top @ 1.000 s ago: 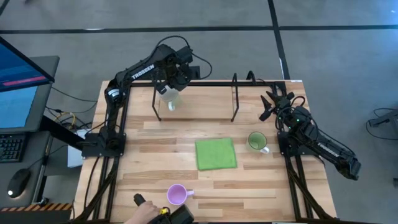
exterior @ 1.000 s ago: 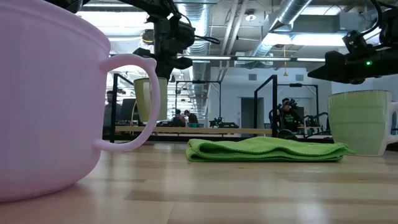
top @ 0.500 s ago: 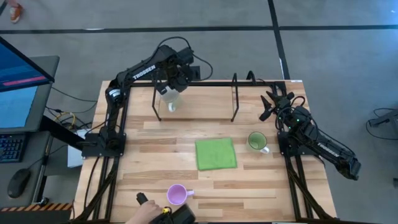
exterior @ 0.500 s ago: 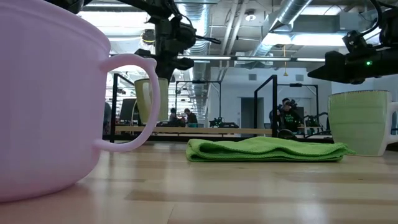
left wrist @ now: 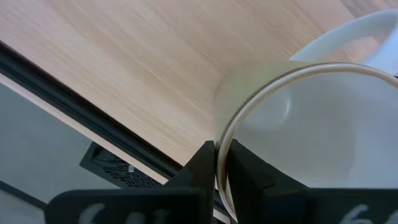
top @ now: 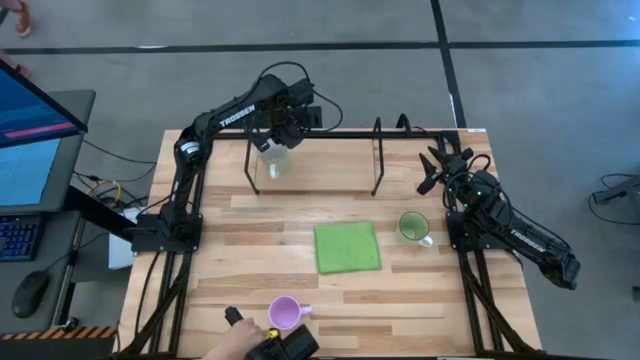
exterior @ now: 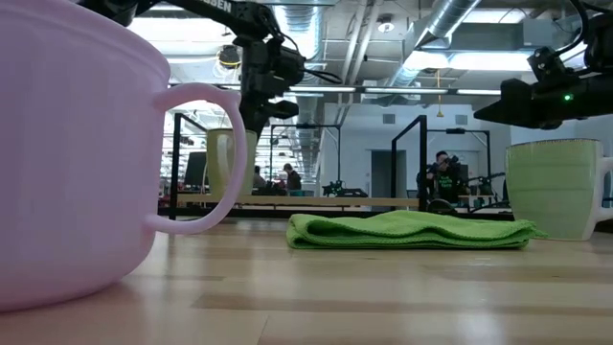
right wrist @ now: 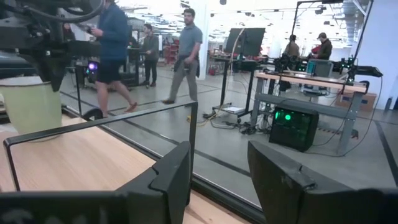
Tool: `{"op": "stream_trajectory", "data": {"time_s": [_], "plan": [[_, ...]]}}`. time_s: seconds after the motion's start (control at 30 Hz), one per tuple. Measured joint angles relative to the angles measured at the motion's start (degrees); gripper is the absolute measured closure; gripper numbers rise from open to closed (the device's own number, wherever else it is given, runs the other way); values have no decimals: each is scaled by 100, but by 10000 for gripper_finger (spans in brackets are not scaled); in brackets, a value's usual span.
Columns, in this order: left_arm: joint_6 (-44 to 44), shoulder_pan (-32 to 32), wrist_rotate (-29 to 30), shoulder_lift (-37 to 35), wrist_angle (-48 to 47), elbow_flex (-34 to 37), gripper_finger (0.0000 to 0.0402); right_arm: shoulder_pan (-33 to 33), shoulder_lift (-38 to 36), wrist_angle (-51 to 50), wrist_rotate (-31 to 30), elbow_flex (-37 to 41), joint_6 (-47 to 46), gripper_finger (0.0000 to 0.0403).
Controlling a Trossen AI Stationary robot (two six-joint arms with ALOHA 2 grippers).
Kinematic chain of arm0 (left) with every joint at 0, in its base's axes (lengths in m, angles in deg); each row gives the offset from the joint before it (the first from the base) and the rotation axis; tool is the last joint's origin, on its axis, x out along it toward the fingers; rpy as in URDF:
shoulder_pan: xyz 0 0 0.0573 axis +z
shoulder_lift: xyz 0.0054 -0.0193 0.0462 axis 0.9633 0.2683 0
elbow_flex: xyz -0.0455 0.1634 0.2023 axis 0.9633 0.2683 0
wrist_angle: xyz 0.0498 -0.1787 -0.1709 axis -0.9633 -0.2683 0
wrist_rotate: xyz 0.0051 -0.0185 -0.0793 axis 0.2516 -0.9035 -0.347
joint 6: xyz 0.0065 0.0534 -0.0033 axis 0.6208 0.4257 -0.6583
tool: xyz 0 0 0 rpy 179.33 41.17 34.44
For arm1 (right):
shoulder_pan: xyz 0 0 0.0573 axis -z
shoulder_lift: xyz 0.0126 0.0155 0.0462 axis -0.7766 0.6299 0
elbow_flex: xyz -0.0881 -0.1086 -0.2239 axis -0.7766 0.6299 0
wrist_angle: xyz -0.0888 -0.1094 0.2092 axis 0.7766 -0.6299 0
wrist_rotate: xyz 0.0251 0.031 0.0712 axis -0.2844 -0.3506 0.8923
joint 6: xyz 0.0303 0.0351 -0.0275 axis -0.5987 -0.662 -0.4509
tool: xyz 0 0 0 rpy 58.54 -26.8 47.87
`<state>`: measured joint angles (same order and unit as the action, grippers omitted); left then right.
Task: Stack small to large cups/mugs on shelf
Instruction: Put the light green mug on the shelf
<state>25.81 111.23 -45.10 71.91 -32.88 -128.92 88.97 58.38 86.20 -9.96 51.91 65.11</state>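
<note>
From above, we see the left gripper (top: pixel 272 140) over the white mug (top: pixel 274 160) on the shelf (top: pixel 320 180). Our left wrist view adds its fingers (left wrist: pixel 202 168) pinching the rim. Right gripper (top: pixel 432 170) waits, fingers apart. Green mug (top: pixel 413 227) and pink mug (top: pixel 285 313) sit on the table (top: pixel 250 250).

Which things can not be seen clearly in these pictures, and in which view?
- White mug: in the high view the left end effector covers most of it.
- Pink mug: cut off by the low view's left and top edges.
- Shelf: in the low view only a thin strip far behind the cloth.
- Green mug: its handle is cut by the low view's right edge.
- Right end effector waits, open.
</note>
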Motion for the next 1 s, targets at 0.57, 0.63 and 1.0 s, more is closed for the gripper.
{"op": "stream_trajectory", "data": {"time_s": [0.57,0.63,1.0], "plan": [[-730,-21,-155,7,342,4,373,0,0,0,-2,0,18,219],[-685,-21,-153,7,394,4,373,0,0,0,-2,0,18,219],[59,-28,-27,7,387,4,373,0,0,0,0,0,7,219]]}}
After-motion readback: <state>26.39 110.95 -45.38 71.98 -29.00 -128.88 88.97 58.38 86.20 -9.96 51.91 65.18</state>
